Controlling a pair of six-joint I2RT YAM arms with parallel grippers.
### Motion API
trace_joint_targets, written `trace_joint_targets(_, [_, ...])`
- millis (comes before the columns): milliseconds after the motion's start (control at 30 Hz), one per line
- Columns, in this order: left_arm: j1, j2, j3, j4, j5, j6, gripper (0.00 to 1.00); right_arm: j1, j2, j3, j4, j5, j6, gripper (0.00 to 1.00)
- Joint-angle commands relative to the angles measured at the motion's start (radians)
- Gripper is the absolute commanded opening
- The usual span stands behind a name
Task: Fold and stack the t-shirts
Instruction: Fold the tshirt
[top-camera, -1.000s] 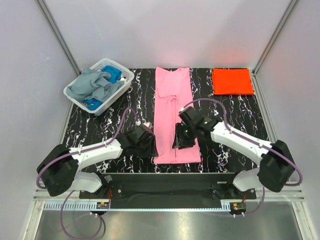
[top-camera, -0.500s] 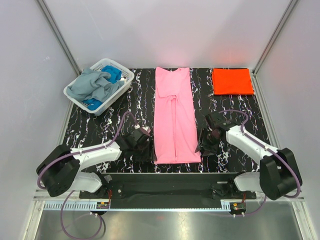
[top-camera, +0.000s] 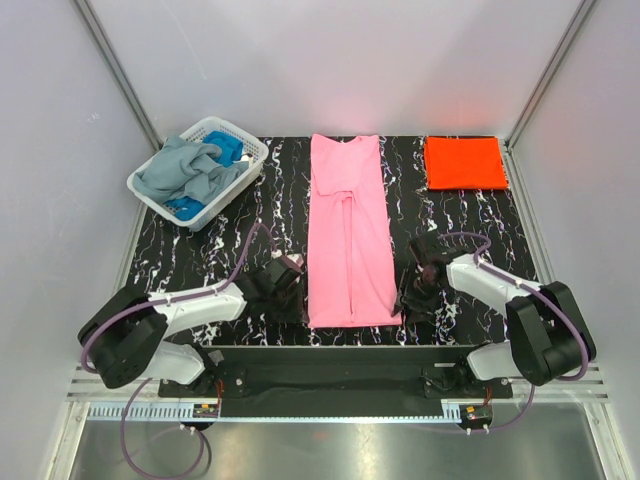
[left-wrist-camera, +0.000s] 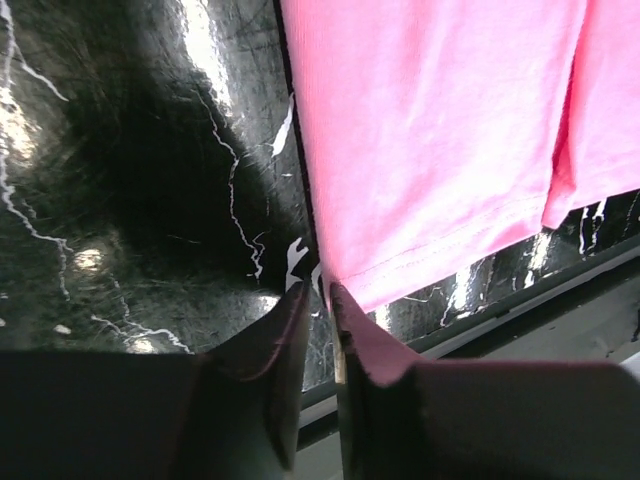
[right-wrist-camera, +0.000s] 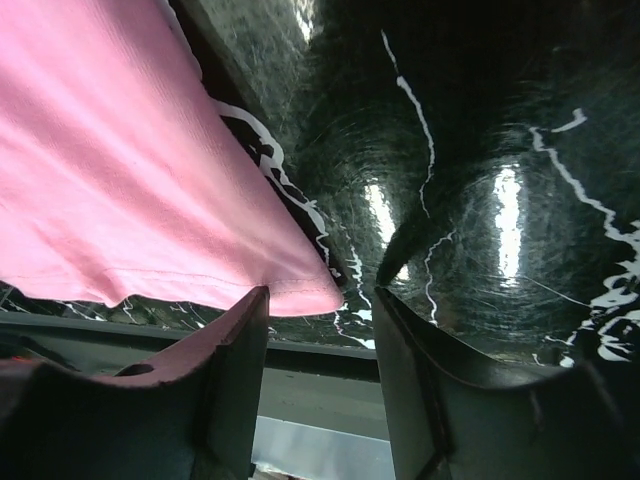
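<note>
Since the earlier frame, your right gripper (top-camera: 412, 298) has come off the middle of the pink shirt (top-camera: 345, 230) and swung out to its near right corner. The left gripper (top-camera: 296, 296) has edged a little closer to the near left corner. The shirt itself has not shifted.

The pink shirt lies flat down the centre of the black marbled table (top-camera: 440, 210), both sides folded in to make one long strip. Its collar is at the far end and its hem at the edge nearest the arm bases.

In the left wrist view, your left gripper (left-wrist-camera: 318, 292) shows only a narrow slit between its fingers. The hem corner of the pink shirt (left-wrist-camera: 430, 130) sits right at the tips. Whether they have pinched the cloth, you cannot tell.

In the right wrist view, your right gripper (right-wrist-camera: 320, 295) has its fingers well apart. The corner of the pink shirt (right-wrist-camera: 120, 180) pokes into the gap, not clamped.

The orange-red shirt (top-camera: 464, 162) lies folded square at the far right corner. The grey-blue shirt (top-camera: 185, 170) and the blue shirt (top-camera: 228, 148) are heaped in the white basket (top-camera: 215, 208) at the far left.
</note>
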Motion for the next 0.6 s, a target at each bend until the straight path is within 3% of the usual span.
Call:
trace_joint_targets(0, [0.000, 0.035, -0.026, 0.006, 0.018, 0.017, 0.17, -0.005, -0.017, -0.029, 0.059, -0.081, 0.028, 0.53])
trace_joint_targets(133, [0.002, 0.020, -0.019, -0.029, -0.002, 0.008, 0.01, -0.005, -0.021, -0.076, 0.119, -0.127, 0.049, 0.44])
trace_joint_targets(267, [0.002, -0.011, -0.010, -0.074, -0.040, 0.005, 0.00, -0.005, -0.046, -0.086, 0.110, -0.118, 0.060, 0.31])
trace_joint_targets(400, [0.002, -0.035, -0.007, -0.106, -0.060, -0.004, 0.00, -0.005, -0.083, -0.093, 0.103, -0.113, 0.077, 0.06])
trace_joint_targets(567, [0.000, -0.044, -0.016, -0.101, -0.034, -0.010, 0.00, 0.032, -0.095, -0.124, 0.117, -0.102, 0.103, 0.00])
